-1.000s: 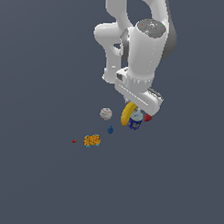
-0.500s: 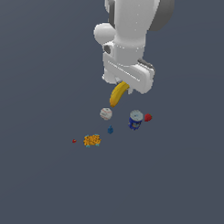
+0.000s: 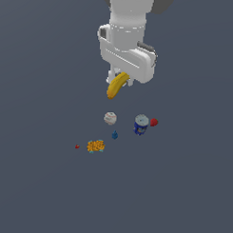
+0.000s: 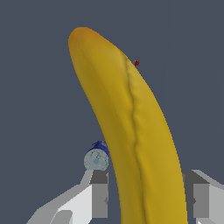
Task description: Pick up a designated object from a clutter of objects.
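Exterior view: my jaws (image 3: 123,80) hang high above the bench (image 3: 39,192) with the banana (image 3: 116,85) clamped in them, well clear of every other item.
Jaws state: closed down to the banana's width, one finger (image 4: 99,194) on each flank of the fruit, nothing else between them.
Banana position: it runs out of my jaws and points down toward 7 o'clock in the exterior view; in the wrist view its long body fills the middle, with the free end far from my fingers.
Grip point: I seem to hold it near one end, so most of its length hangs free; I cannot tell which end carries the stem.
Step in hand: by my judgement, the lift-off, with the pick largely done.
How to do it well: keep the squeeze steady, rise straight and slowly, and avoid any wrist twist, since the long overhang could lever the smooth curved skin out of my pads.
Clutter below: whitish ball (image 3: 110,118) at about 6 o'clock under the banana tip; blue can (image 3: 141,124) and strawberry (image 3: 154,122) toward 4 o'clock; tiny blue piece (image 3: 115,135), orange speckled lump (image 3: 95,145) and tiny red bit (image 3: 77,146) farther off toward 7 o'clock.
Risk: a slip would drop it back among these.
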`<state>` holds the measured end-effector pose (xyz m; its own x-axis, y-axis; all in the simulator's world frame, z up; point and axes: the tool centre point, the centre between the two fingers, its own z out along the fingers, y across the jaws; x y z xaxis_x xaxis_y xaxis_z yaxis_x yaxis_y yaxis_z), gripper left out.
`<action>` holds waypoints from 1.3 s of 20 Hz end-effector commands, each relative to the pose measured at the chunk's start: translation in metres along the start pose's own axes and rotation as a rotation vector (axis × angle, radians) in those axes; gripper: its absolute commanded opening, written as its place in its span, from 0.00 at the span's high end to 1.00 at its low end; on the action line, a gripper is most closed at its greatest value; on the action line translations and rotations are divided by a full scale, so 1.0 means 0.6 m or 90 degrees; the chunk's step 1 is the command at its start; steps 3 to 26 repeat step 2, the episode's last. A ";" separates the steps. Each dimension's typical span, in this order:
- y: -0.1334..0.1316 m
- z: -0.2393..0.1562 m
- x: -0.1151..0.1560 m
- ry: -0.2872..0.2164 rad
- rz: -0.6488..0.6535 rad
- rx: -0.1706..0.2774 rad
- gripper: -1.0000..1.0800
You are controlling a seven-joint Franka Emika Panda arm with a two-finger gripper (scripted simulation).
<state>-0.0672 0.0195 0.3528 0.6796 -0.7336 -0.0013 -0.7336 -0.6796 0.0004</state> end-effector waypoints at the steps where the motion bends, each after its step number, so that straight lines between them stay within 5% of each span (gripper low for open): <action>1: 0.003 -0.007 0.001 0.001 0.000 0.000 1.00; 26: 0.003 -0.008 0.001 0.001 0.000 0.000 1.00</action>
